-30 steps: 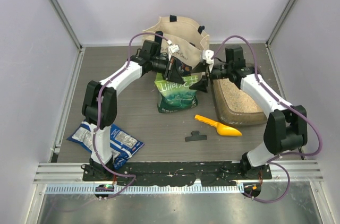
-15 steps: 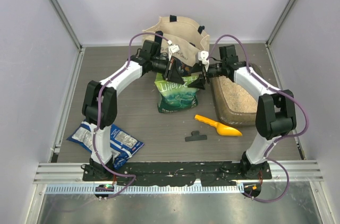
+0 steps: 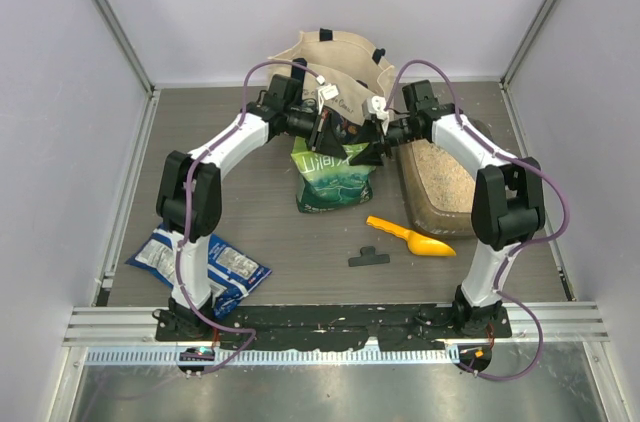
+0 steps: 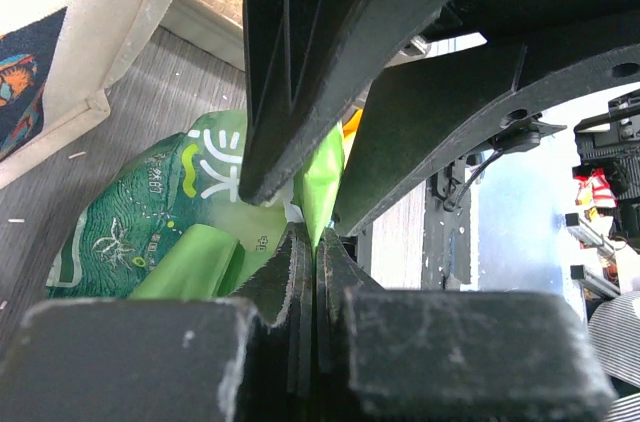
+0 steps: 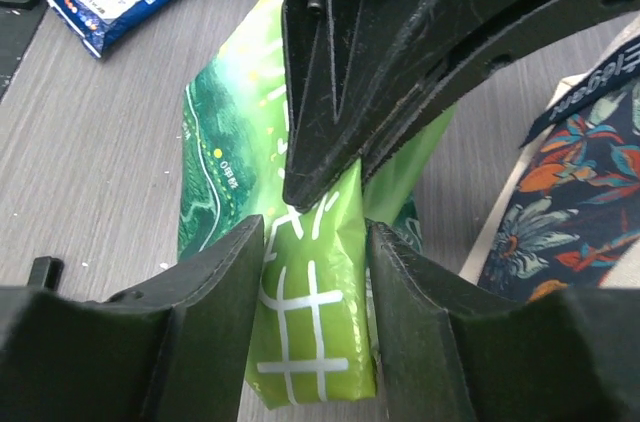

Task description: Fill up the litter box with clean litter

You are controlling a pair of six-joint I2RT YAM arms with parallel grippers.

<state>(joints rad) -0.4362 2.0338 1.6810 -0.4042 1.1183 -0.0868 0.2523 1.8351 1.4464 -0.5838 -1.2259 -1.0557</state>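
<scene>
Where the grey wood-grain table (image 3: 270,232) lies far to the left of the green-and-white plastic pouch (image 3: 333,179), a blue foil snack bag (image 3: 200,260) lies flat; its white panel carries print too small to read. Just left of the pouch's top, the left gripper (image 4: 315,242) is closed tight, with a thin light-green edge of the pouch pinched between its fingers. The pouch stands in the middle of the table. Large white Chinese characters run across its light green upper part, though I cannot read them. Behind the pouch a cream canvas tote bag (image 3: 335,64) stands open. The right wrist view shows a navy floral print (image 5: 575,202) on it and a dark strip lettered "legan", cut off at both ends. In front of the pouch lies a small black clip (image 3: 367,258), and right of that a yellow plastic scoop (image 3: 412,238). At the pouch's upper right corner, the right gripper (image 5: 312,242) stands part-way open with its fingers (image 5: 225,282) on either side of the folded light-green top. Whether they press it I cannot tell. Right of the pouch, just beside it, sits the shallow grey-brown translucent litter box (image 3: 452,226), with pale beige sandy litter (image 3: 432,180) covering its floor.
</scene>
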